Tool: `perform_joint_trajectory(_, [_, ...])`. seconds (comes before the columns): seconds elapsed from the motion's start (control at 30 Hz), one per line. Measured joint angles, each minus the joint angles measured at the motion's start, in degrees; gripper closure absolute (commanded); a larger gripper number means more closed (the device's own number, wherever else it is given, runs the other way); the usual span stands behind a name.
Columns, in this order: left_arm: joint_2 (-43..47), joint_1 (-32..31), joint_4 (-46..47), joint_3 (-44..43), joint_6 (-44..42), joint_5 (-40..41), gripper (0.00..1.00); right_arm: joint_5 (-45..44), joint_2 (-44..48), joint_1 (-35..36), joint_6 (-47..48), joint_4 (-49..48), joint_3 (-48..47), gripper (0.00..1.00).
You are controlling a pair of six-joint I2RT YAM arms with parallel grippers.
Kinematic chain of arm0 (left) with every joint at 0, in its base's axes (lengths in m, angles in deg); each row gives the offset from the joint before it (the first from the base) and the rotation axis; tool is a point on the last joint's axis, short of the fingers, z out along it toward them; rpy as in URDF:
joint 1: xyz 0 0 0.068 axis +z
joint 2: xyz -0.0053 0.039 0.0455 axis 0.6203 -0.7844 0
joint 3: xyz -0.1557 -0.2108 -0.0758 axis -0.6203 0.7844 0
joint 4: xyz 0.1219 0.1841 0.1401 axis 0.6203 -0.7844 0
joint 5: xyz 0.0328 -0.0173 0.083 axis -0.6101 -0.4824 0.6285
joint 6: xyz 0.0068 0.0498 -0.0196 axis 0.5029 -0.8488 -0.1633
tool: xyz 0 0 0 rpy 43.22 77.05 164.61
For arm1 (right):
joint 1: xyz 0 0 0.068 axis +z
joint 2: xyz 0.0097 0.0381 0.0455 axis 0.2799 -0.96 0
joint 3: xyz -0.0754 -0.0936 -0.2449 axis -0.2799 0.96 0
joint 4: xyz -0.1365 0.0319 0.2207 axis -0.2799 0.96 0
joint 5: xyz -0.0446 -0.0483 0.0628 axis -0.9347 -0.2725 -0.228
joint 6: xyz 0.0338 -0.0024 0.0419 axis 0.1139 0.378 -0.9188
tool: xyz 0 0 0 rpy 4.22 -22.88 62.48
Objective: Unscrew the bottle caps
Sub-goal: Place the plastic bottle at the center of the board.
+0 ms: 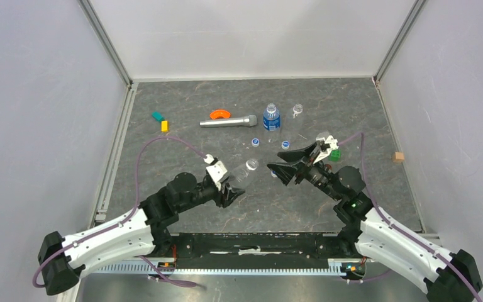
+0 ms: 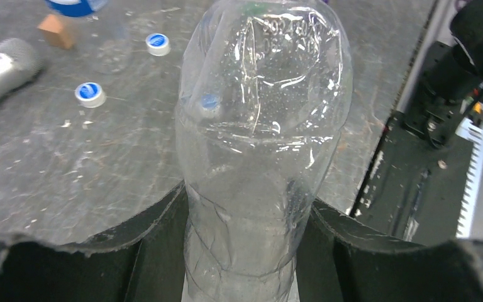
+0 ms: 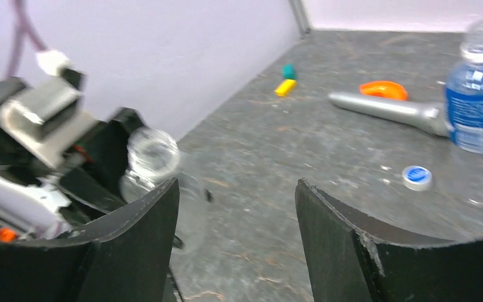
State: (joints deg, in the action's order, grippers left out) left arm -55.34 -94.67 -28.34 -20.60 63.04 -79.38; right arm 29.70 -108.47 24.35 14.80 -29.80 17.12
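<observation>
Pinching clear bottle (image 2: 264, 126) in left gripper (image 2: 245, 217), I am hovering right gripper (image 3: 238, 207) near its mouth, jaws spread, empty; two caps (image 2: 90, 93) lying beside microphone (image 2: 3, 69).

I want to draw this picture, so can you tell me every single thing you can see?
held bottle: one, clear, no cap, in the left gripper
standing bottle: one, clear, back of the table
labelled bottle: one, blue label, right of the silver cylinder
bottle caps: two plainly seen, white with blue tops, lying loose near the labelled bottle; a third seems to show through the held bottle
silver cylinder: one, lying down at the back
orange curved piece: one, behind the silver cylinder
teal block: one, back left
yellow block: one, beside the teal block
green block: one, by the right arm
wooden cube: one, brown, right side
table: one, dark grey
left gripper: black, shut on the held bottle
right gripper: black, open, empty
</observation>
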Motion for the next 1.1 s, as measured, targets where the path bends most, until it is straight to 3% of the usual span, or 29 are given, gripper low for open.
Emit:
perform_joint_trajectory(0.33, [-9.99,0.0,2.32,-1.16,0.2,-9.7,0.53,10.32,-4.85,0.02,-9.07,-10.1,0.79,0.27])
perform_joint_trajectory(0.53, [-11.34,0.0,3.85,-2.01,1.05,-11.37,0.52,12.68,-7.85,0.02,-11.1,-12.09,1.16,0.33])
perform_joint_trajectory(0.63, [-11.45,0.0,4.48,-2.03,1.18,-11.82,0.52,13.4,-8.52,0.02,-11.45,-12.63,1.22,0.41])
perform_joint_trajectory(0.87, [-12.37,0.0,4.44,-2.12,1.51,-11.93,0.49,15.74,-10.62,0.24,-12.35,-15.41,1.4,0.74])
perform_joint_trajectory(1.1, [-12.37,-0.02,4.55,-2.12,1.79,-11.06,0.22,16.59,-11.08,0.24,-11.85,-16.35,1.51,0.93])
